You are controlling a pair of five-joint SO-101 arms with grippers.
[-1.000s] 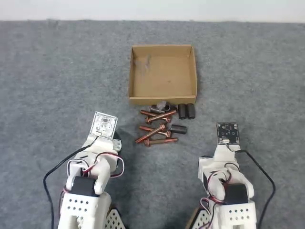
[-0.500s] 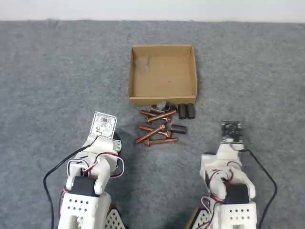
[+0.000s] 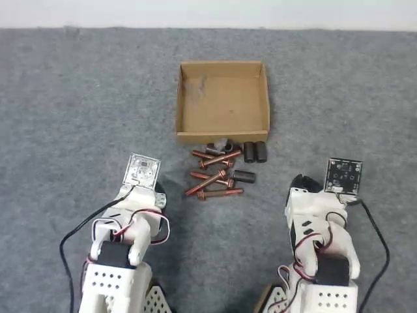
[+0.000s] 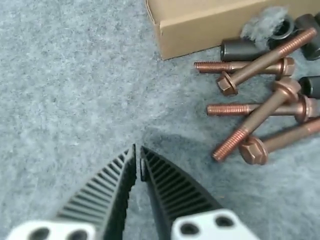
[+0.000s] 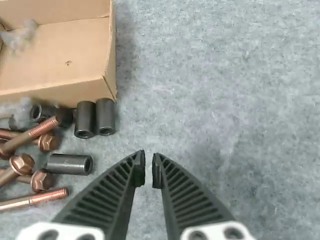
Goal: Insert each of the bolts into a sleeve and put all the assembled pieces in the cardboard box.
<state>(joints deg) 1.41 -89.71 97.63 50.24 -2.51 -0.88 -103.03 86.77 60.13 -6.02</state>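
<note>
Several copper bolts [image 3: 212,175] lie in a loose pile on the grey carpet just in front of the open cardboard box [image 3: 223,101]. Dark sleeves [image 3: 255,151] lie beside them: two side by side by the box's corner, one [image 3: 243,176] to the pile's right, two [image 3: 214,149] against the box wall. My left gripper [image 4: 138,152] is shut with nothing in it, hovering over carpet left of the bolts [image 4: 260,117]. My right gripper [image 5: 148,165] is shut and empty, over carpet just off the paired sleeves [image 5: 95,117] and the lying sleeve [image 5: 70,164].
A grey lint tuft [image 3: 195,85] lies inside the box, another [image 3: 224,142] on the sleeves by its front wall. The left arm [image 3: 133,212] and the right arm [image 3: 319,218] stand at the near edge. Open carpet stretches to both sides of the pile.
The right arm has swung to the right, away from the pile, its wrist now farther from the sleeves. The left arm, the bolts and the sleeves have not moved.
</note>
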